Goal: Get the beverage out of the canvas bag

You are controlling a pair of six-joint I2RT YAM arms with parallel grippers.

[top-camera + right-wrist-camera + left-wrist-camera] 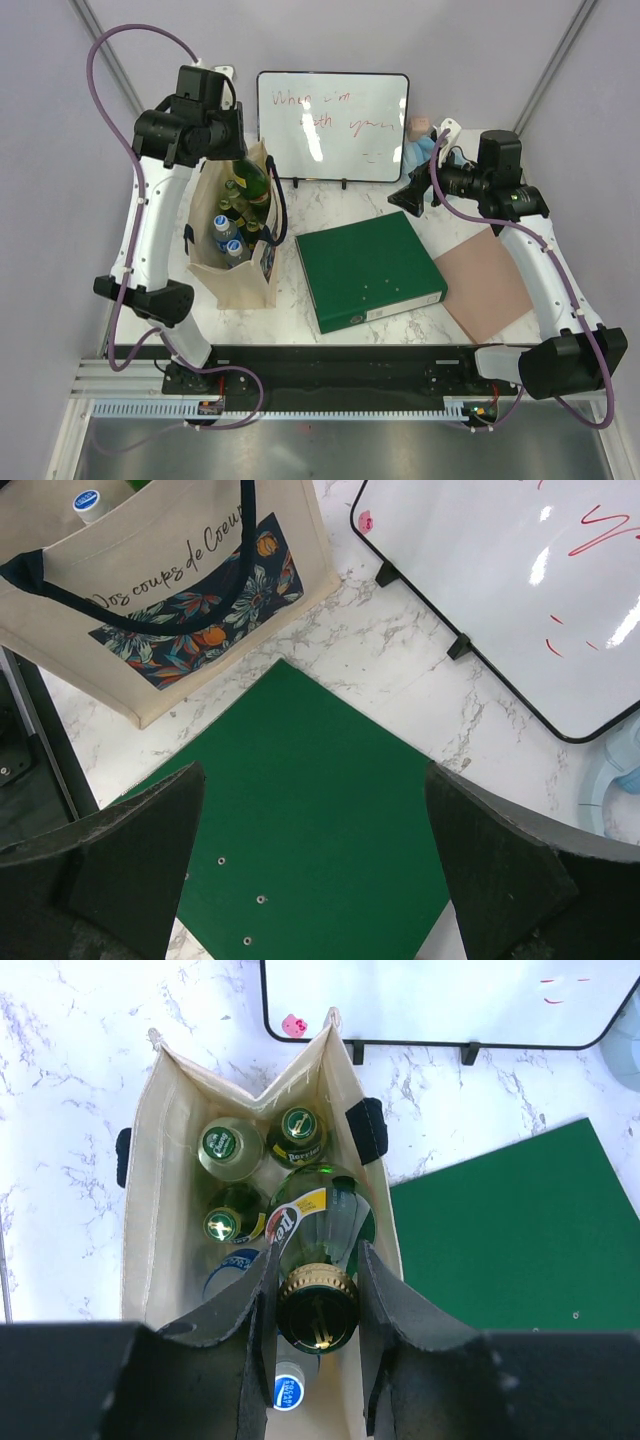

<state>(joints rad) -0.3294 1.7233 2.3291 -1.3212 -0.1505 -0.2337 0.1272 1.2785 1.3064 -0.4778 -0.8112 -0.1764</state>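
The beige canvas bag [240, 285] stands upright at the left of the table, and its flower print shows in the right wrist view [150, 580]. My left gripper [317, 1260] is above the bag's open mouth [150, 1160]. It is shut on the capped neck of a green glass bottle [317, 1310], which stands higher than the others [252, 180]. Other green bottles [220, 1145] and blue-capped water bottles [287, 1390] stay inside. My right gripper [312, 770] is open and empty above the green binder [320, 810], at the back right [410, 195].
A green binder [368, 275] lies flat right of the bag. A whiteboard [332, 125] stands at the back. A brown pad [490, 283] lies at the right. A light-blue object [420, 140] sits beside the whiteboard.
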